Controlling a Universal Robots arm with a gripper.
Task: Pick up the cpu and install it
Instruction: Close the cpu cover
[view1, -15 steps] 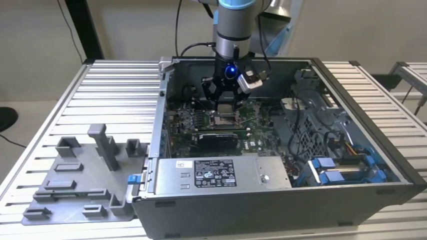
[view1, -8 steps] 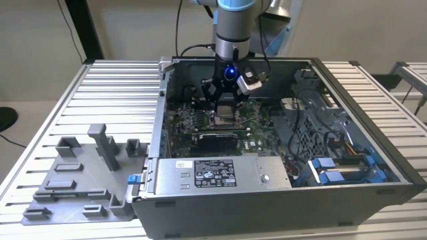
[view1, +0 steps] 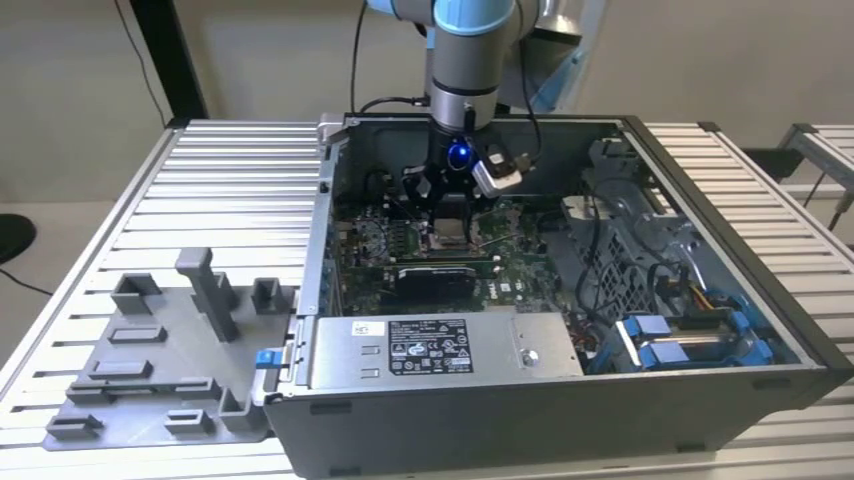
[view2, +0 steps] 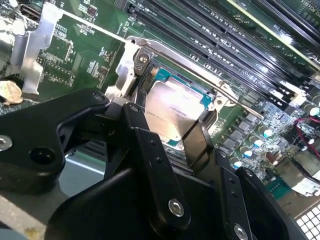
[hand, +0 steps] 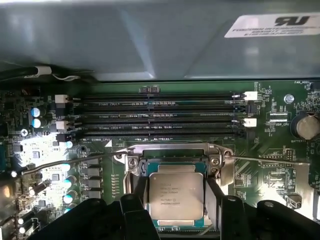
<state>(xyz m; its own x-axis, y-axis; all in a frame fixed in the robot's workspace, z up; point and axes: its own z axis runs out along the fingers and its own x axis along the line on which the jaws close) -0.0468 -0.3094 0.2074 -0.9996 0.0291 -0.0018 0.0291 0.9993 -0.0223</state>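
Note:
The cpu, a silvery square chip with a green edge, lies level over the dark socket with its metal frame on the green motherboard. My gripper straddles it, and its black fingers press against two opposite edges of the chip. In the second wrist view the cpu sits between the same fingers of the gripper, beside the socket's raised frame. In the exterior view the gripper reaches down into the open computer case, over the middle of the board.
Memory slots run next to the socket, and a thin lever wire sticks out sideways. A grey power supply box fills the case's near side, with blue drive brackets at the exterior view's right. A grey fixture plate lies at the left.

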